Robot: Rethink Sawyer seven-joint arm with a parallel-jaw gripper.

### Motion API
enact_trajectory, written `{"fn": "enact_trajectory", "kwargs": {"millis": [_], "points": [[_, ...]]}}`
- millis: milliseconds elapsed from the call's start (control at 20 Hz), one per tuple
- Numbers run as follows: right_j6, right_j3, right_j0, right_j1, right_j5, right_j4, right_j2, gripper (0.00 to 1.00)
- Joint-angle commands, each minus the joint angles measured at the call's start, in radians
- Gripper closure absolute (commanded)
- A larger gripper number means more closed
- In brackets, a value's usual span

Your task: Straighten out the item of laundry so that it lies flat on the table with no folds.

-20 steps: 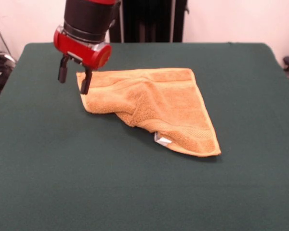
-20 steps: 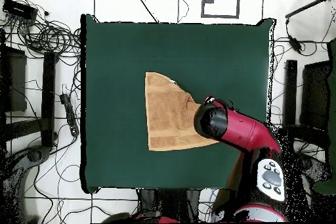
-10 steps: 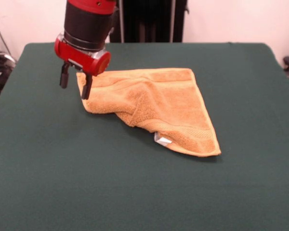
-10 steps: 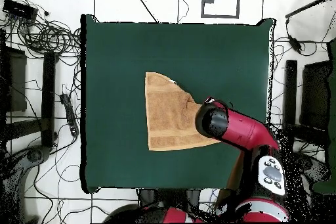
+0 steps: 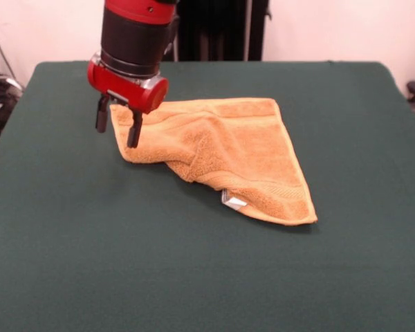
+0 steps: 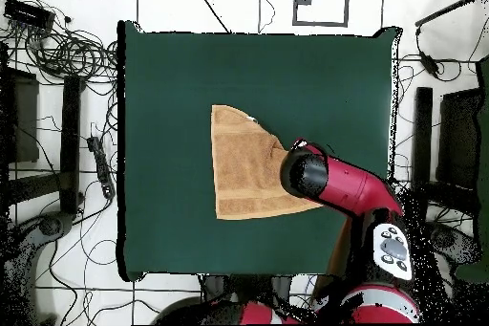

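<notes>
The orange-yellow towel lies folded into a rough triangle on the dark green table. Its white tag pokes out under the near folded edge. In the overhead view the towel sits near the table's middle. My gripper is open and empty. It hangs just above the towel's far left corner, one finger over the cloth and one beside it. In the overhead view the arm's red and black wrist covers that corner and hides the fingers.
Cables and dark stands lie on the floor beside the table in the overhead view. The arm's red link reaches in from the arm's elbow at the bottom right.
My gripper has moved a little to the right and lower in the front view, closer over the towel's left corner. The towel has not moved.
</notes>
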Motion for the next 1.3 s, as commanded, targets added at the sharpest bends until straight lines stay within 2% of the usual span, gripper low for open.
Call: {"fn": "enact_trajectory", "kwargs": {"millis": [50, 800, 1300], "points": [[0.079, -0.023, 0.007, 0.043, 0.069, 0.011, 0.139, 0.00], [0.126, -0.011, -0.011, 0.021, 0.071, 0.059, 0.175, 0.00], [0.173, -0.056, 0.030, 0.029, 0.118, 0.117, 0.142, 0.00]]}}
